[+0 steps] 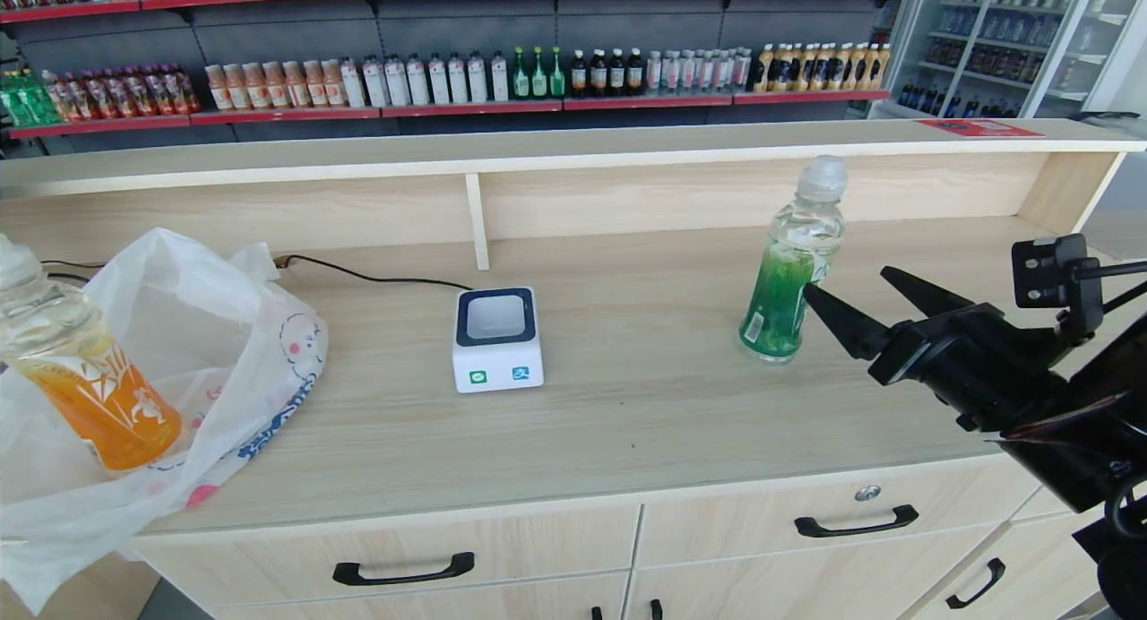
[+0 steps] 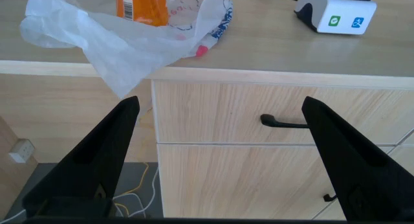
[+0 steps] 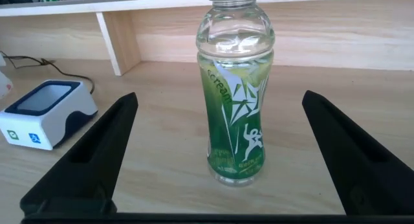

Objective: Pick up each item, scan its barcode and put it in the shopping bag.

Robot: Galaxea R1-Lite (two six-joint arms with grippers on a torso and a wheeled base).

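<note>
Left gripper [image 2: 220,102] jaws apart, orange bottle [image 2: 139,7] in shopping bag [image 2: 107,49], scanner [image 2: 336,17] nearby

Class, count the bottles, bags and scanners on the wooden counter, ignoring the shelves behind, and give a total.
Bottles: 2 (orange bottle, green bottle)
Bag: 1
Scanner: 1
Total: 4

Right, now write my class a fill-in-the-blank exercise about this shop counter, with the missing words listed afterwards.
1. The green-labelled bottle stands upright on the counter, on the robot's ______ side of the scanner.
2. The right gripper is ______, its fingers pointing towards that bottle.
3. The other bottle, inside the shopping bag, has an ______ label.
Missing words: right; open; orange.
</note>
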